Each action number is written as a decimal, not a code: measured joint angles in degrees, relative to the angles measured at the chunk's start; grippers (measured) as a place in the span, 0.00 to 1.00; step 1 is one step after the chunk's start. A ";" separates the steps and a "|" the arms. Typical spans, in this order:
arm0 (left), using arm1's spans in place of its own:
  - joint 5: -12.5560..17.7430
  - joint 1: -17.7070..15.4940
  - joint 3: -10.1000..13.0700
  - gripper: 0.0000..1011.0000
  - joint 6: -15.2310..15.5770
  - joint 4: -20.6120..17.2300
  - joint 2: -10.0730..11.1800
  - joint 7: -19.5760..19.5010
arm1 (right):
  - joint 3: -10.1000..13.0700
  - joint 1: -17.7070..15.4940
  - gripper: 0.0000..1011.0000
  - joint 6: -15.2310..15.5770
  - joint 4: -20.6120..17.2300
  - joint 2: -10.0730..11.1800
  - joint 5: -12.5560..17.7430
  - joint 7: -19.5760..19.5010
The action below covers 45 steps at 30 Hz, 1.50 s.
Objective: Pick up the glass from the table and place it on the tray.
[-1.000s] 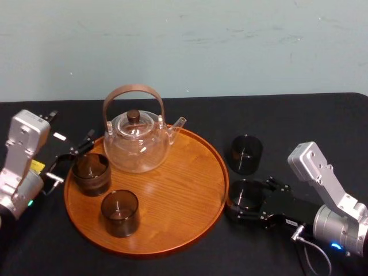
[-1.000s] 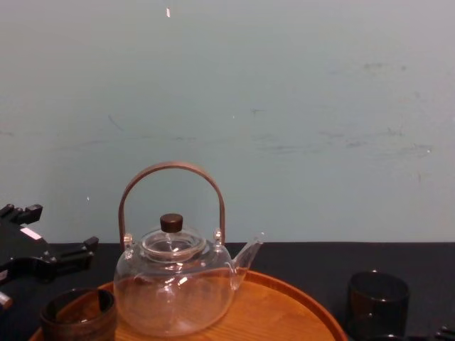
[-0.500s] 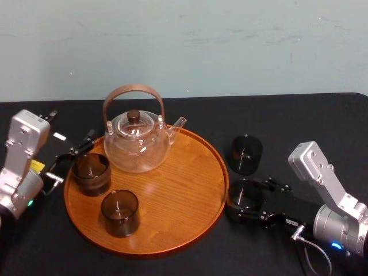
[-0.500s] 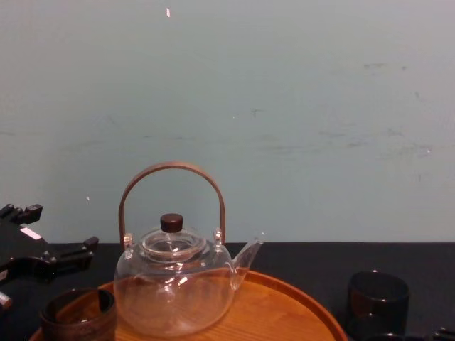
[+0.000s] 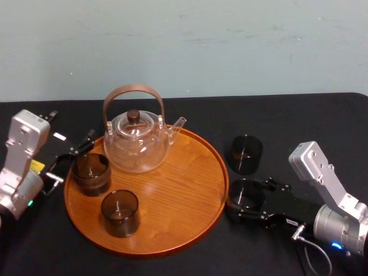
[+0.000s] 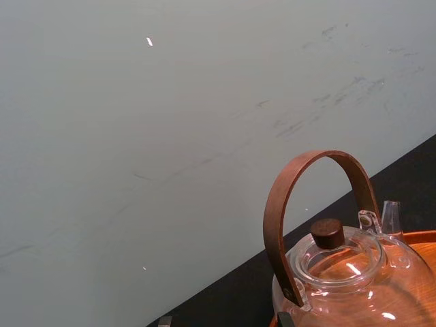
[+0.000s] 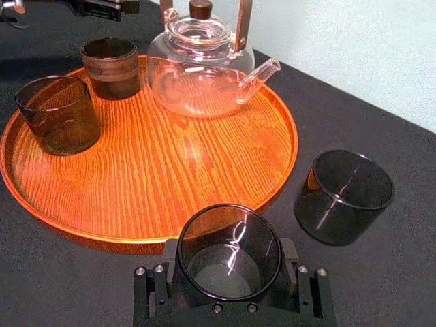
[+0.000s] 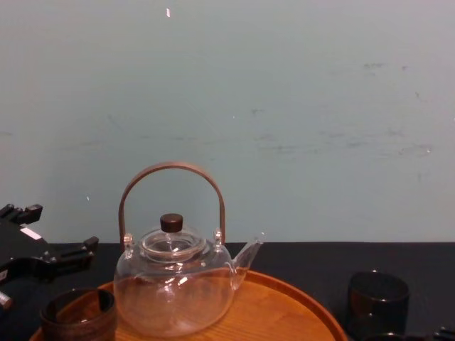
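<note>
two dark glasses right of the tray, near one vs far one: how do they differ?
The near glass has the right gripper around it; the far glass stands free. The near glass sits close by the tray rim; the far glass leaves a clear gap of table. Both are dark, upright, empty, alike in shape, and off the tray. The left gripper is at the tray's left edge.

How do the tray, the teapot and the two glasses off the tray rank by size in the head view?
The tray
The teapot
The glass in the right gripper and the glass beyond it: alike, unranked.
</note>
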 joint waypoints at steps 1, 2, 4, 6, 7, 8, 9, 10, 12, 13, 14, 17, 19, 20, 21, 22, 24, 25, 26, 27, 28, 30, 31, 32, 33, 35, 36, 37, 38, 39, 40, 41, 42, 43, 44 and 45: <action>0.00 0.00 0.00 0.99 0.00 0.00 0.00 0.00 | 0.05 -0.02 0.89 -0.08 0.00 0.00 0.06 0.02; 0.00 0.00 0.00 0.99 0.00 0.00 0.00 0.00 | 0.22 -0.09 0.89 -0.30 0.00 0.06 0.24 0.09; 0.00 0.00 0.00 0.99 0.00 0.00 0.00 0.00 | 0.57 -0.25 0.89 -0.66 -0.14 0.25 0.65 0.33; 0.00 0.00 0.00 0.99 0.00 0.00 0.00 0.00 | 0.90 -0.32 0.89 -0.82 -0.42 0.49 1.00 0.56; 0.00 0.00 0.00 0.99 0.00 0.00 0.00 0.00 | 1.18 -0.43 0.89 -0.96 -0.80 0.75 1.33 0.75; 0.00 0.00 0.00 0.99 0.00 0.00 0.00 0.00 | 1.34 -0.51 0.89 -1.01 -1.07 0.90 1.57 0.86; 0.00 0.00 0.00 0.99 0.00 0.00 0.00 0.00 | 1.54 -0.59 0.89 -1.07 -1.40 1.09 1.80 0.97; 0.00 0.00 0.00 0.99 0.00 0.00 0.00 0.00 | 1.74 -0.66 0.89 -1.11 -1.67 1.28 2.04 1.08; 0.00 0.00 0.00 0.99 0.00 0.00 0.00 0.00 | 2.26 -0.83 0.89 -1.23 -2.56 1.91 2.68 1.36; 0.00 0.00 0.00 0.99 0.00 0.00 0.00 0.00 | 2.45 -0.86 0.89 -1.26 -2.87 2.13 2.88 1.43; 0.00 0.00 0.00 0.99 0.00 0.00 0.00 0.00 | 2.80 -0.86 0.89 -1.37 -3.42 2.53 3.25 1.57; 0.00 0.00 0.00 0.99 0.00 0.00 0.00 0.00 | 3.30 -0.79 0.89 -1.55 -4.29 3.10 3.90 1.76; 0.00 0.00 0.00 0.99 0.00 0.00 0.00 0.00 | 3.45 -0.64 0.89 -1.65 -4.62 3.34 4.21 1.84; 0.00 0.00 0.00 0.99 0.00 0.00 0.00 0.00 | 3.48 -0.52 0.89 -1.73 -4.75 3.41 4.32 1.89; 0.00 0.00 0.00 0.99 0.00 0.00 0.00 0.00 | 3.49 -0.38 0.89 -1.80 -4.87 3.50 4.42 1.95; 0.00 0.00 0.00 0.99 0.00 0.00 0.00 0.00 | 3.47 -0.07 0.89 -1.91 -5.05 3.59 4.61 2.07; 0.00 0.00 0.00 0.99 0.00 0.00 0.00 0.00 | 3.32 0.35 0.89 -2.04 -5.15 3.64 4.69 2.16; 0.00 0.00 0.00 0.99 0.00 0.00 0.00 0.00 | 3.03 0.79 0.89 -2.16 -5.18 3.64 4.70 2.25; 0.00 0.00 0.00 0.99 0.00 0.00 0.00 0.00 | 2.89 0.97 0.89 -2.20 -5.18 3.63 4.70 2.28; 0.00 0.00 0.00 0.99 0.00 0.00 0.00 0.00 | 2.71 1.23 0.89 -2.25 -5.19 3.61 4.69 2.31; 0.00 0.00 0.00 0.99 0.00 0.00 0.00 0.00 | 2.27 1.75 0.89 -2.32 -5.16 3.49 4.64 2.45; 0.00 0.00 0.00 0.99 0.00 0.00 0.00 0.00 | 1.77 2.34 0.89 -2.38 -4.98 3.33 4.57 2.59; 0.00 0.00 0.00 0.99 0.00 0.00 0.00 0.00 | 1.21 2.96 0.89 -2.42 -4.75 3.12 4.36 2.78; 0.00 0.00 0.00 0.99 0.00 0.00 0.00 0.00 | 0.90 3.26 0.89 -2.44 -4.62 3.02 4.26 2.87; 0.00 0.00 0.00 0.99 0.00 0.00 0.00 0.00 | 0.58 3.54 0.89 -2.45 -4.50 2.92 4.12 2.96; 0.00 0.00 0.00 0.99 0.00 0.00 0.00 0.00 | -0.37 4.41 0.89 -2.46 -4.06 2.55 3.77 3.23; 0.00 0.00 0.00 0.99 0.00 0.00 0.00 0.00 | -0.66 4.70 0.89 -2.46 -3.89 2.44 3.68 3.33; 0.00 0.00 0.00 0.99 0.00 0.00 0.00 0.00 | -1.22 5.25 0.89 -2.48 -3.59 2.22 3.42 3.53; 0.00 0.00 0.00 0.99 0.00 0.00 0.00 0.00 | -1.53 5.54 0.89 -2.48 -3.42 2.10 3.33 3.64; 0.00 0.00 0.00 0.99 0.00 0.00 0.00 0.00 | -1.79 5.76 0.89 -2.48 -3.31 1.99 3.26 3.71; 0.00 0.00 0.00 0.99 0.00 0.00 0.00 0.00 | -2.40 6.29 0.89 -2.48 -3.05 1.73 3.06 3.93; 0.00 0.00 0.00 0.99 0.00 0.00 0.00 0.00 | -2.68 6.54 0.89 -2.48 -2.93 1.59 2.96 4.04; 0.00 0.00 0.00 0.99 0.00 0.00 0.00 0.00 | -2.96 6.80 0.89 -2.49 -2.80 1.44 2.89 4.16; 0.00 0.00 0.00 0.99 0.00 0.00 0.00 0.00 | -3.56 7.25 0.89 -2.54 -2.56 1.16 2.74 4.41; 0.00 0.00 0.00 0.99 0.00 0.00 0.00 0.00 | -3.86 7.48 0.89 -2.57 -2.44 1.03 2.65 4.52; 0.00 0.00 0.00 0.99 0.00 0.00 0.00 0.00 | -4.18 7.72 0.89 -2.60 -2.32 0.89 2.57 4.66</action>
